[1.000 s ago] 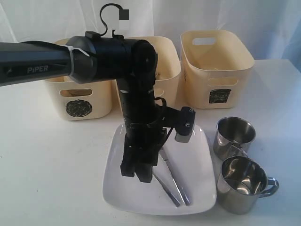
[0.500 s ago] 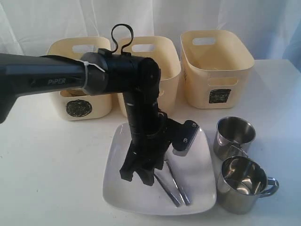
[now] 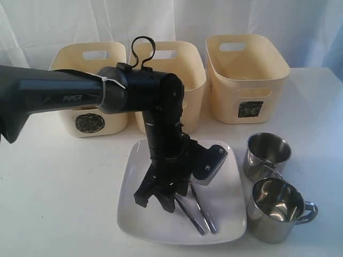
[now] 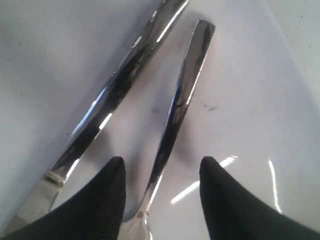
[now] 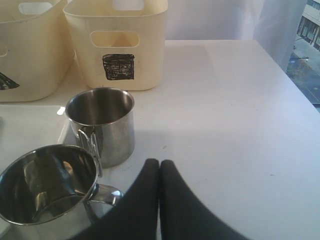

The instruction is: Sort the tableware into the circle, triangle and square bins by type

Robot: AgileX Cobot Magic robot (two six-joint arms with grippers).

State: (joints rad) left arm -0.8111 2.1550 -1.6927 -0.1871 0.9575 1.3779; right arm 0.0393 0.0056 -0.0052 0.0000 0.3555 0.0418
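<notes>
**While the left jaws straddle a utensil, the right ones are pressed shut**

Where the left gripper [image 4: 161,165] points down at the plate [image 4: 255,95], its fingers [image 4: 102,200] stand spread and grasp nothing. A slim steel utensil [image 4: 190,80] runs through the gap between them, and whether it touches either finger cannot be told. A second utensil [image 4: 117,92], thicker, lies just beside the first, outside one finger. In the exterior view both utensils lie on the right half of the white square plate, angled toward its near right corner, with the gripper low over the plate's middle.

The right gripper [image 5: 159,165] has its fingers pressed together with nothing between them, above bare table [image 5: 225,100] near the mugs [image 3: 267,155]. These two steel mugs stand upright on the table just right of the plate, one behind the other and close together. The nearer mug's handle points right.

Three cream bins [image 3: 246,75] stand in a row at the back. The left one bears a circle mark and the right one a square.
</notes>
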